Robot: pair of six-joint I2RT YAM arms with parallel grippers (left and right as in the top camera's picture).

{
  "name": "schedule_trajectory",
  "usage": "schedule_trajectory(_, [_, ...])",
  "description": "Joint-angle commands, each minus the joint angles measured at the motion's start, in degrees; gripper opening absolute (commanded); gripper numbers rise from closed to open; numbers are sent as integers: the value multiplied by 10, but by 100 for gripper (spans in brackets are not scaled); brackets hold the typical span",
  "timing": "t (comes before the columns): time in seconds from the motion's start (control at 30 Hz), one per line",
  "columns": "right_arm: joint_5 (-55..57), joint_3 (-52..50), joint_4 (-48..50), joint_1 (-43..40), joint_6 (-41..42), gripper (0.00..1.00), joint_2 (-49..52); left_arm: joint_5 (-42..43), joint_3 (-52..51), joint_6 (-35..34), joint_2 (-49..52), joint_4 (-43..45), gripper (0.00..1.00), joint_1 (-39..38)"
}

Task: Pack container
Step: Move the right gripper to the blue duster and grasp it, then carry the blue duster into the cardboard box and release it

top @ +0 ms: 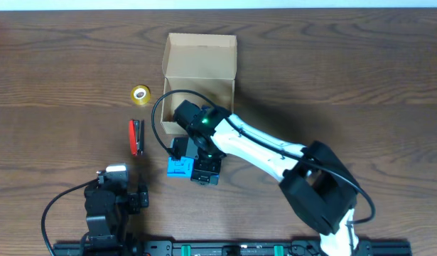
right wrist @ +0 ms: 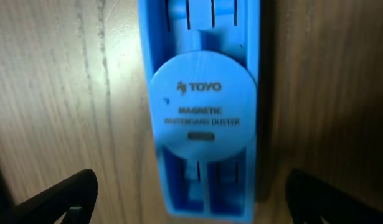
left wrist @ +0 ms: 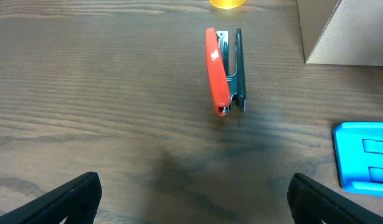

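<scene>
The tan cardboard box (top: 200, 75) stands open at the table's back middle; its corner shows in the left wrist view (left wrist: 340, 31). My right gripper (top: 204, 167) is open and hangs right over a blue whiteboard duster (top: 179, 167), whose body lies between the fingers in the right wrist view (right wrist: 203, 112), not gripped. My left gripper (top: 115, 199) is open and empty near the front left edge. A red stapler (top: 136, 136) lies ahead of it (left wrist: 223, 71). A yellow tape roll (top: 140, 94) lies left of the box.
The duster's edge shows at the right in the left wrist view (left wrist: 362, 155). The right arm's cable loops over the box's front. The table (top: 346, 64) is dark brown wood.
</scene>
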Motion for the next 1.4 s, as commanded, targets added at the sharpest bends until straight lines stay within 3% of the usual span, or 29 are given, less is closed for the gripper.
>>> schedule_trajectory(0.0, [1,-3,4,11,-18,96,19,-3,-9,-2,-4,-2,95,-2])
schedule_trajectory(0.17, [7,-3,19,12,-17,95,42,-3,-9,-2,-4,-2,96,-2])
schedule_trajectory(0.27, [16,-3,21,12,-17,85,52,-3,-9,-2,-4,-2,95,-2])
schedule_trajectory(0.43, [16,-3,21,12,-17,58,58,-3,-9,-2,-4,-2,95,-2])
schedule_trajectory(0.57, [17,-3,21,13,-11,22,58,-3,-9,-2,-4,-2,95,-2])
schedule_trajectory(0.63, [16,1,20,13,1,16,57,-3,-9,-2,-4,-2,95,-2])
schedule_trajectory(0.83, [16,52,-17,14,14,8,56,-3,-9,-2,-4,-2,96,-2])
schedule_trajectory(1.17, [19,250,-128,13,14,5,55,-3,-9,-2,-4,-2,95,-2])
schedule_trajectory(1.37, [104,344,-159,11,39,5,55,-3,-9,-2,-4,-2,95,-2])
